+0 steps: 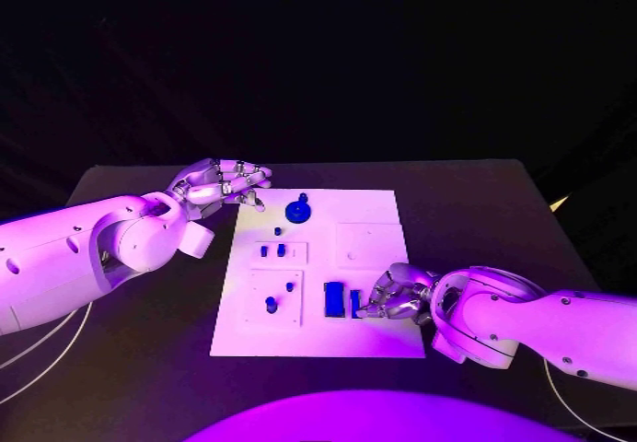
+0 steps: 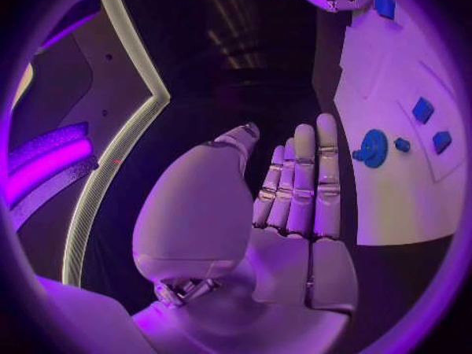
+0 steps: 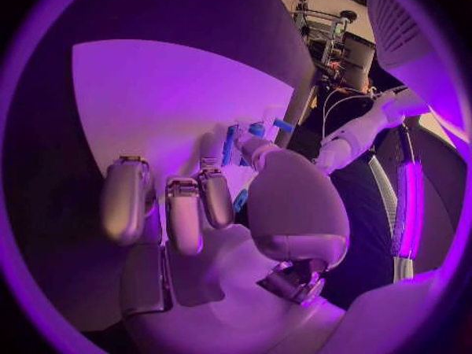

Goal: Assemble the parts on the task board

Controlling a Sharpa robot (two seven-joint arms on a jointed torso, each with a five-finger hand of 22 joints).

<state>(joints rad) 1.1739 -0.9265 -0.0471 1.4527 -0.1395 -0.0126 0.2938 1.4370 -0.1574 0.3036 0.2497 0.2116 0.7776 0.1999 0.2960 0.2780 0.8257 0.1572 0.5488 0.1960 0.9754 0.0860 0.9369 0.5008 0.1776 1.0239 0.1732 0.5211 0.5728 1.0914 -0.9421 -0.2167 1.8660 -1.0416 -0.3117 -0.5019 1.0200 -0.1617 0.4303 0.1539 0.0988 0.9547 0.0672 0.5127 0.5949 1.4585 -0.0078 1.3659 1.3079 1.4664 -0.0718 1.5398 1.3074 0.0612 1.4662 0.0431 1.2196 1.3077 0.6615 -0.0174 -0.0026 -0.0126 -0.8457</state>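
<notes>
A dark table (image 1: 159,368) is filling the middle of the head view, its far edge running from about ten o'clock to two o'clock. Beyond that edge, everything toward twelve o'clock is lying in blackness with no wall or floor showing. Purple light is washing over the tabletop, and a small pale shape (image 1: 559,203) is catching light off the table's corner near three o'clock.

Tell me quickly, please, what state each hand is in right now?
Left hand: part open, fingers slightly bent, holding nothing.
Right hand: at a blue part on the task board; grip cannot be told.
</notes>
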